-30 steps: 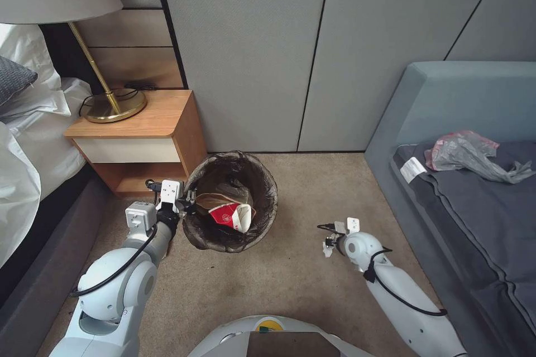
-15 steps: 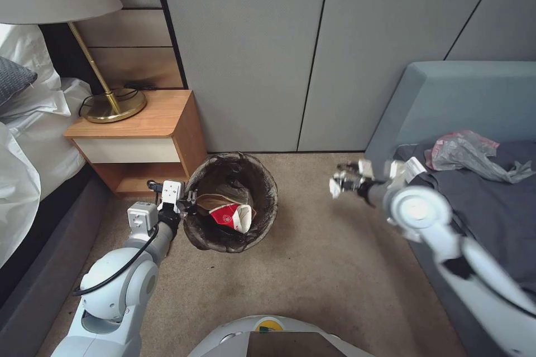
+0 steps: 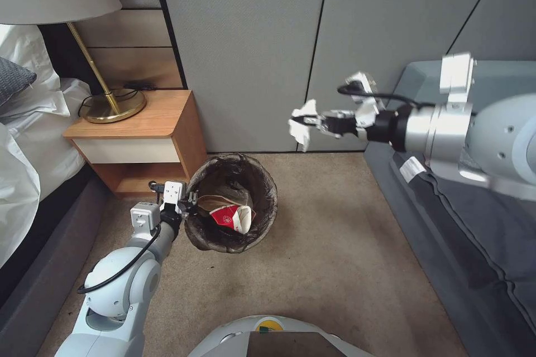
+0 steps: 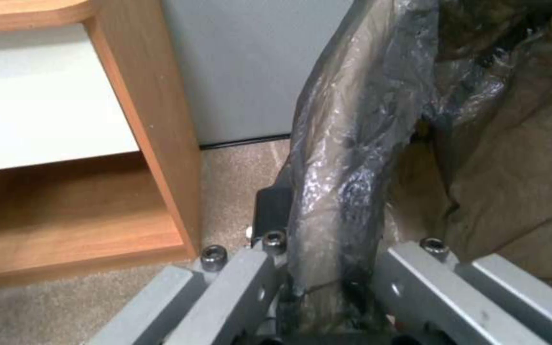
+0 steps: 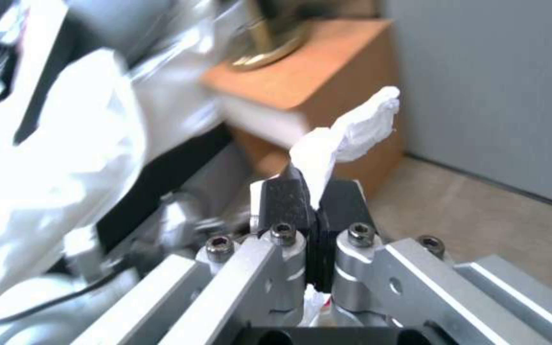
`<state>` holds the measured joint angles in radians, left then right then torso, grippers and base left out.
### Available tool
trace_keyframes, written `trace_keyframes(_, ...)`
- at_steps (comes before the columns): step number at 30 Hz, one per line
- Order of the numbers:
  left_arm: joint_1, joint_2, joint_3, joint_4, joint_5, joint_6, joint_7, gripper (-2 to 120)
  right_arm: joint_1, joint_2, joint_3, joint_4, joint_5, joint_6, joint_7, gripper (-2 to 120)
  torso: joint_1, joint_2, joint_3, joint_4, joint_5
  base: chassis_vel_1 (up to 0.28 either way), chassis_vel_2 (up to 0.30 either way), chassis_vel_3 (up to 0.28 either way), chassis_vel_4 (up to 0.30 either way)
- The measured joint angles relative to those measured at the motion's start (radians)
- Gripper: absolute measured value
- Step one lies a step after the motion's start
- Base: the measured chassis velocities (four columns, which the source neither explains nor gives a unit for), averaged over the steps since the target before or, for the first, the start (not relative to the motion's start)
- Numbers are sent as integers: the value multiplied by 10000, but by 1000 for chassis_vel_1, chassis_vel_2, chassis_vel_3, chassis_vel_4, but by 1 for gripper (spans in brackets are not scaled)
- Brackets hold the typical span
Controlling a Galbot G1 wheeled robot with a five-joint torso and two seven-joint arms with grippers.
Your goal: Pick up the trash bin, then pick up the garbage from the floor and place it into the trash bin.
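Two arms out. Trash bin (image 3: 231,203) on the carpet (image 3: 335,268) beside the nightstand (image 3: 139,139), red-and-white paper cup (image 3: 230,216) and brown paper bag (image 3: 215,201) inside. Left gripper (image 3: 188,201) clamped on its liner rim. Right gripper (image 3: 312,121) raised against the wall panels, above and right of the bin, pinching a white tissue wad (image 3: 302,124).
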<state>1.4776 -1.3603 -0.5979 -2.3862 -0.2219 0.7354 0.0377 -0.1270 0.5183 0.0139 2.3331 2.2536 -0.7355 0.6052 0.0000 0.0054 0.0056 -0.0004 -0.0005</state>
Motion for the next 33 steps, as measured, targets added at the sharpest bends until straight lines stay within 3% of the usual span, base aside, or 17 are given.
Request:
trace_keyframes(3,-8,-43,-22,40,4,0,-2,0,2072,1300,-2503,-395,-82,0,99,0,1,0,1,8,0,0,0,0,0)
trace_keyframes(10,-3,-55,-149,59,-5,0,5,0,2487,2824,-4586,-685,-1244,0,405,0,0,0,1,3,3,0,0,0,0)
trace_keyframes(16,-47,-87,-169,99,-9,0,19,0,1997,3393,-5543,-1226,-2228,0,453,0,0,0,0,3,3,0,0,0,0)
trace_keyframes(29,-88,-93,-339,134,-67,0,42,0,961,3847,-5926,-2027,-2865,0,461,-1,0,0,0,2,3,0,0,0,0)
trace_keyframes(33,-89,-100,-366,134,-85,0,54,0,814,3952,-5960,-2204,-3242,0,503,14,0,0,0,2,4,0,0,0,0)
